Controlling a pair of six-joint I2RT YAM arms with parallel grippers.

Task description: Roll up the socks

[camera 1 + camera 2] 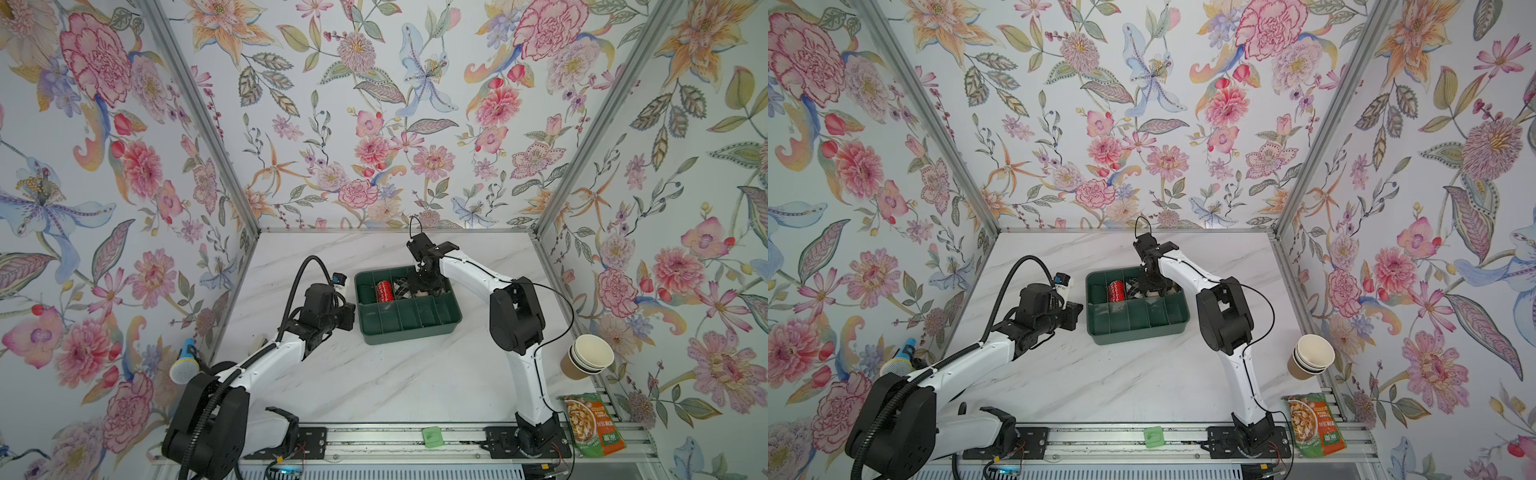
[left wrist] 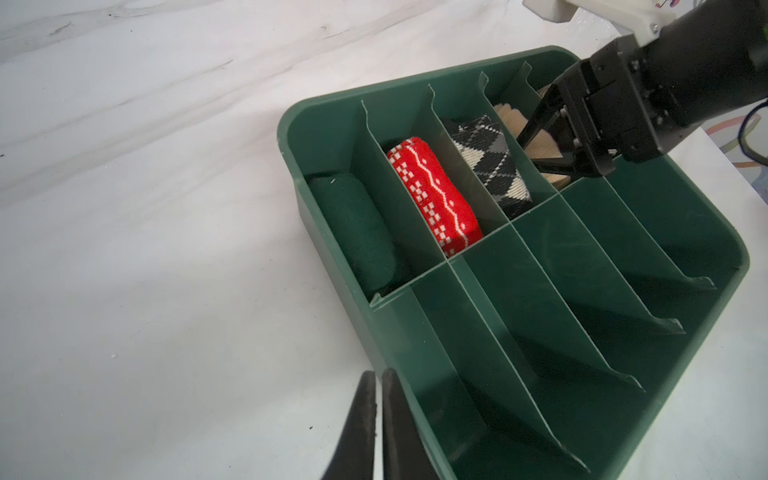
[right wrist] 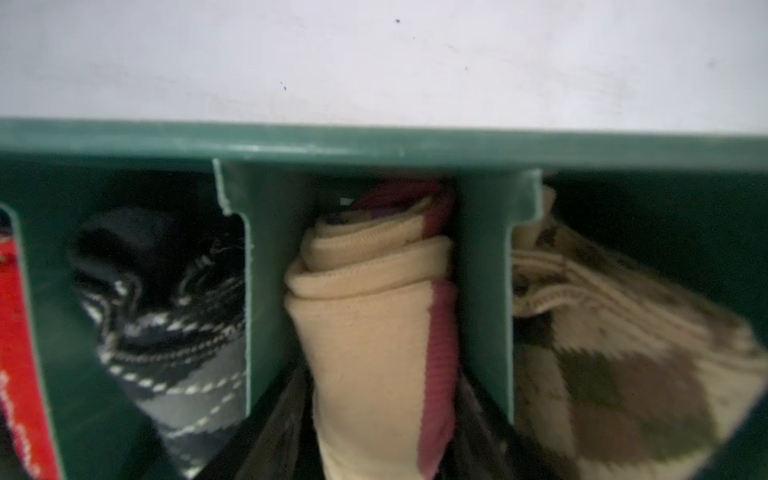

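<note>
Left wrist view, right gripper (image 2: 536, 156): jaws spread astride beige sock roll (image 2: 510, 118), upper right of frame; pinching or let go, cannot tell.
Left gripper (image 2: 376, 419): clenched, empty, bottom edge.
Done: green roll (image 2: 357, 232), red roll (image 2: 432, 195), argyle roll (image 2: 494, 166) slotted in organizer (image 2: 349, 299).
Left: probably just withdrawal; no loose socks seen.

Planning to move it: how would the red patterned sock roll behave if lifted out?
The red sock roll is knitted fabric: probably soft, light. Snug between dividers of the green tray, it may drag. Nothing visibly ties it, so it could unroll.
</note>
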